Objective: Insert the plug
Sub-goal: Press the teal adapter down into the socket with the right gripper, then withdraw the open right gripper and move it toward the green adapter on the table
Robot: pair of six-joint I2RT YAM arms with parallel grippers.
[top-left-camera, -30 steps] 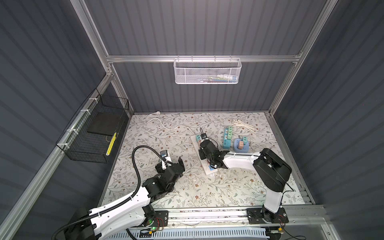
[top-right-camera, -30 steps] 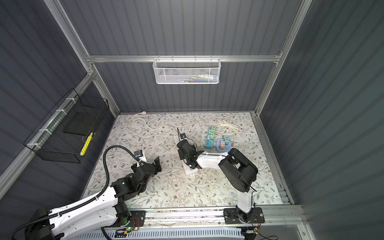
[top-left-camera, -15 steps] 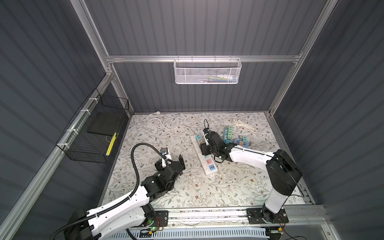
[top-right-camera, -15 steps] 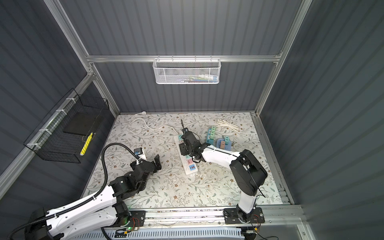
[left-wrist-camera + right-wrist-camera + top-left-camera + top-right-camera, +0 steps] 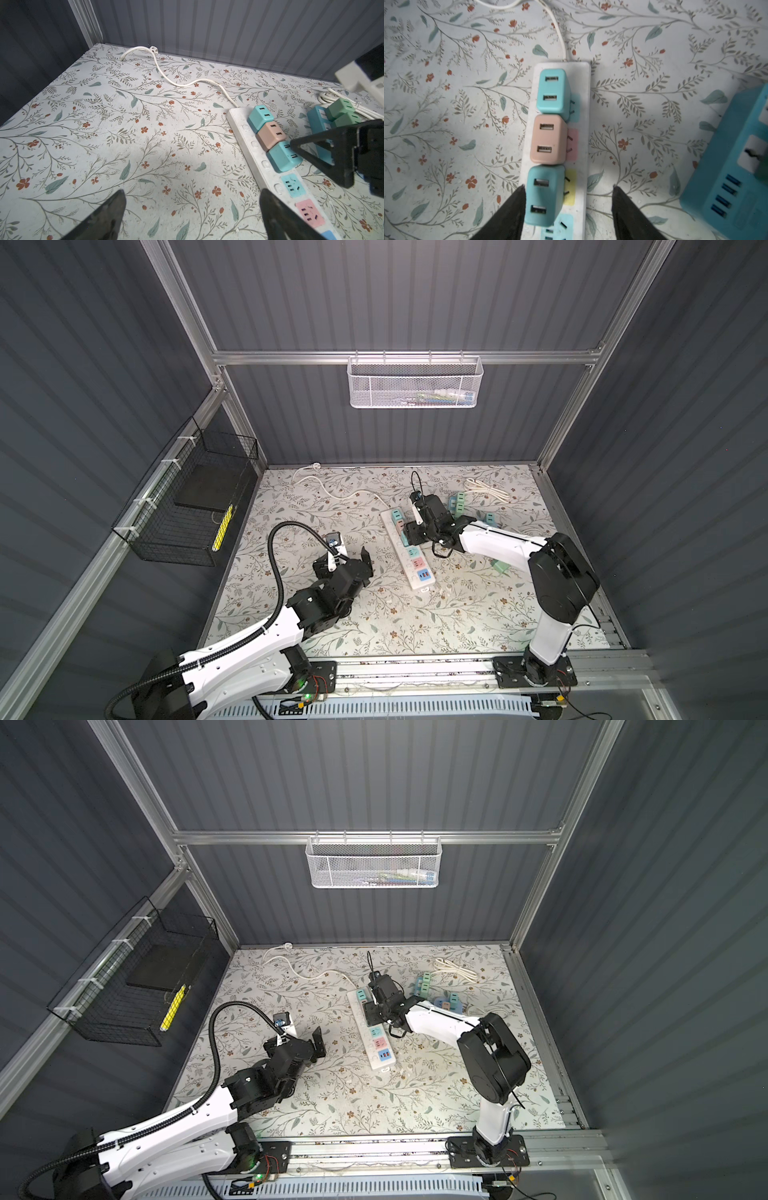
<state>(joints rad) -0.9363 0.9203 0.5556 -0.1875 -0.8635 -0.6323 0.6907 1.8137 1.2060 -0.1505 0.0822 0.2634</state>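
Observation:
A white power strip (image 5: 417, 581) (image 5: 377, 1057) lies on the floral table with three plugs in a row at its far end. In the right wrist view these are a teal plug (image 5: 552, 91), a tan plug (image 5: 547, 139) and another teal plug (image 5: 543, 195) standing in the yellow socket. My right gripper (image 5: 568, 187) (image 5: 410, 531) hovers open over that last teal plug. One finger is close beside the plug and the other stands well off it. My left gripper (image 5: 192, 192) (image 5: 344, 562) is open over bare table, left of the strip.
A blue power cube (image 5: 726, 166) with green adapters (image 5: 342, 112) sits right of the strip, and a coiled white cable (image 5: 486, 489) lies behind it. The strip's cord (image 5: 332, 489) runs to the back left. A black wire basket (image 5: 187, 510) hangs on the left wall.
My right gripper has opened, letting go of the teal plug, and its arm has swung its elbow out to the right. The left arm has barely moved.

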